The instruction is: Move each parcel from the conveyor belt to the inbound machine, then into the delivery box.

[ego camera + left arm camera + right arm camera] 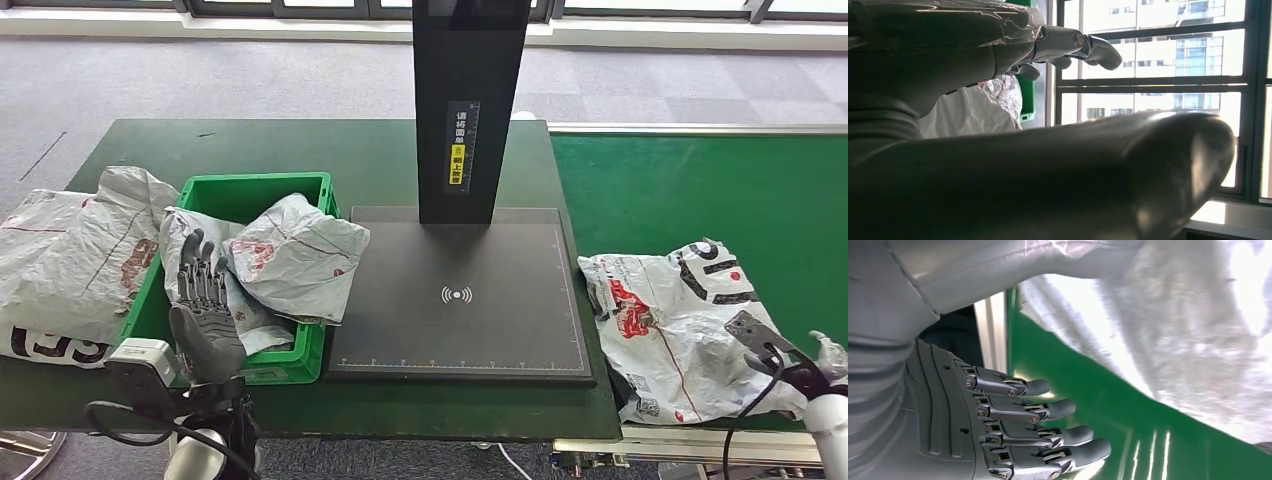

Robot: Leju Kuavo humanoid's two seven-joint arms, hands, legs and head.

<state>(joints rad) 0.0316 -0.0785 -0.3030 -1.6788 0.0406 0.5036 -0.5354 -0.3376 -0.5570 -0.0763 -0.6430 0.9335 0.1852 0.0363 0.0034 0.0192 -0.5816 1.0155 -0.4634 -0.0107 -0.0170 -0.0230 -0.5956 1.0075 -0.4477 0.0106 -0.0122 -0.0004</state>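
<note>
Head view showed you the next parcel (pixel 675 320), a crumpled grey poly mailer, lying on the conveyor belt (pixel 700 190) at its near end, just beside the inbound machine (pixel 460 300). It looked light, limp and slick, likely to sag and slide, so you would do best gathering a fold near its middle. Your right hand (pixel 1013 430) lay beside it with fingers extended and apart, holding nothing. Your left hand (pixel 205 310) hung open over the delivery box (pixel 250 195), where another parcel (pixel 295 255) already rested.
</note>
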